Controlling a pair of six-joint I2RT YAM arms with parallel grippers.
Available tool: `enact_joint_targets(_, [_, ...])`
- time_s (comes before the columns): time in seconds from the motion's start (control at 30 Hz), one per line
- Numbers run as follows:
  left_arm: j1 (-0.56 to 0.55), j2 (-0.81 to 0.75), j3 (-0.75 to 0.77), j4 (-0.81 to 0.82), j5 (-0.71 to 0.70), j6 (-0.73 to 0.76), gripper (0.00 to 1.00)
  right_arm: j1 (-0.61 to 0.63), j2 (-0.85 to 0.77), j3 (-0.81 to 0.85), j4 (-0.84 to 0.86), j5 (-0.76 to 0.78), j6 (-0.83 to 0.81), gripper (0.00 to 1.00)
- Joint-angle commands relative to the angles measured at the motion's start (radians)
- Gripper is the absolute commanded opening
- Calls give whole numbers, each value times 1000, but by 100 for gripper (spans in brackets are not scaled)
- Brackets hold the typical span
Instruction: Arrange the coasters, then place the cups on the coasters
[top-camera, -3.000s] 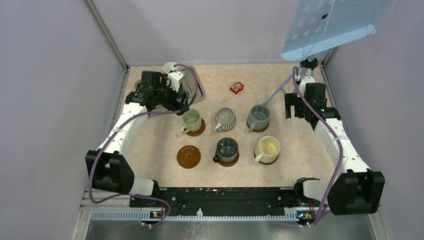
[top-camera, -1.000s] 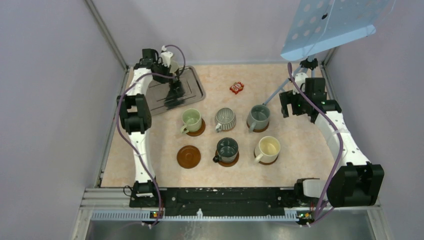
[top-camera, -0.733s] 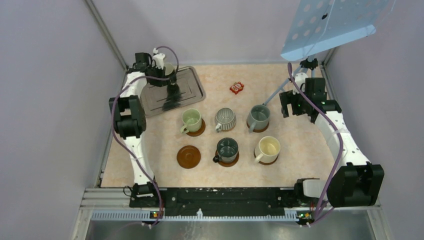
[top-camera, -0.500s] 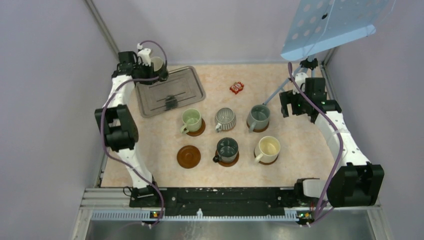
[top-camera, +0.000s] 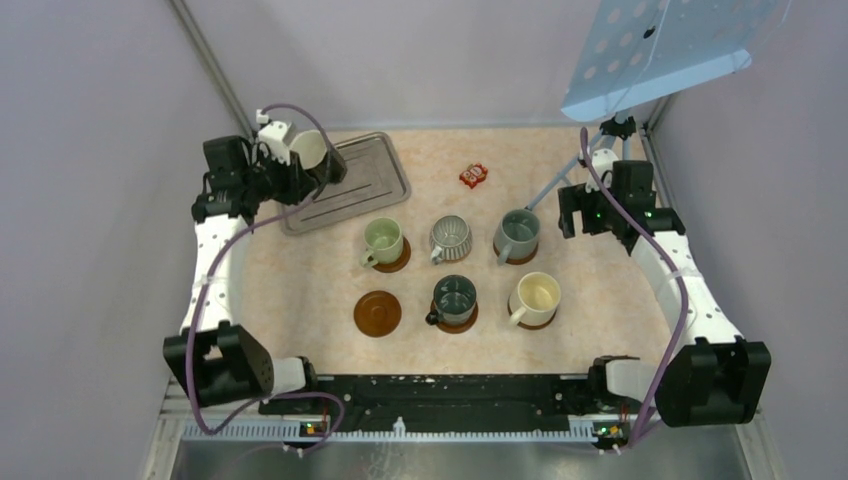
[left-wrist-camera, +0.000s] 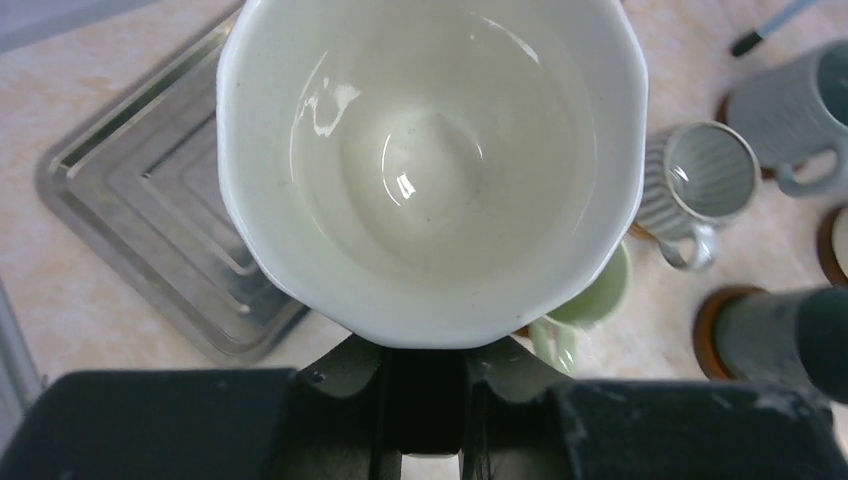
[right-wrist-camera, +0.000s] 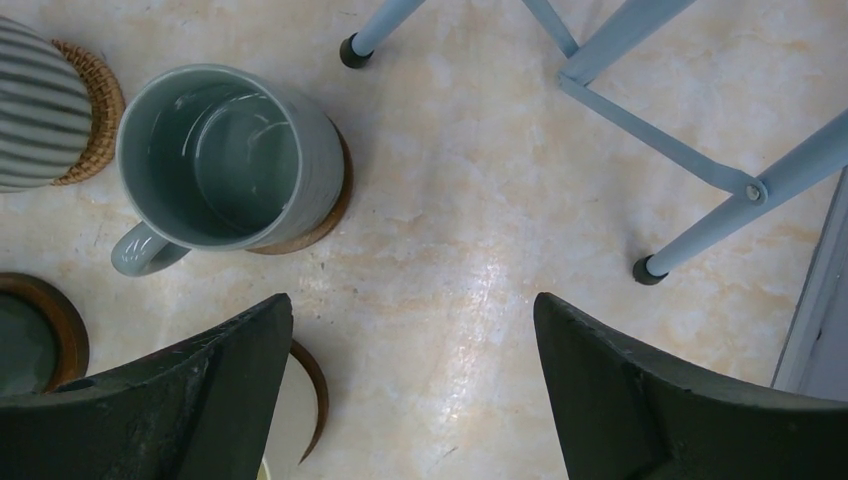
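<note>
My left gripper (top-camera: 285, 165) is shut on the white cup, held tilted in the air over the tray's left end. In the left wrist view its white bowl (left-wrist-camera: 430, 150) fills the frame above my left gripper (left-wrist-camera: 424, 360). The pale green cup (top-camera: 382, 240), ribbed grey cup (top-camera: 450, 238), grey-blue cup (top-camera: 517, 235), dark grey-green cup (top-camera: 455, 298) and cream cup (top-camera: 535, 297) each stand on a coaster. One dark coaster (top-camera: 377, 313) lies bare at the front left. My right gripper (top-camera: 590, 212) (right-wrist-camera: 410, 300) hangs open, right of the grey-blue cup (right-wrist-camera: 225, 155).
A metal tray (top-camera: 355, 190) lies at the back left. A small red packet (top-camera: 473, 176) sits at the back middle. The blue stand's legs (top-camera: 560, 185) (right-wrist-camera: 640, 120) rest on the table behind my right gripper, under a perforated blue panel (top-camera: 670, 50). Walls enclose three sides.
The left arm has lifted the white cup off the tray and swung it left and back toward me. The right arm has barely moved.
</note>
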Motion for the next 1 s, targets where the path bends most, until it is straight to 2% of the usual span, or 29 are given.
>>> enact_joint_targets(0.0, [-1,-203,-91,-15,146,68,0,-4,-39,-17,39,-29,17,89])
enact_joint_targets(0.27, [-2,-481,-300,-205,232,306,0,-5,-52,-47,53,-43,30,89])
enact_joint_targets(0.5, [-1,-608,-432,-229,292,336,0,-4,-62,-50,49,-35,31,90])
enact_joint_targets(0.73, [-11,-625,-508,-257,265,370,0,-4,-66,-50,42,-29,33,90])
enact_joint_targets(0.87, [-27,-552,-501,-219,186,292,0,-4,-59,-54,52,-33,43,90])
enact_joint_targets(0.97, [-45,-493,-482,-248,199,268,0,-4,-55,-49,56,-32,48,90])
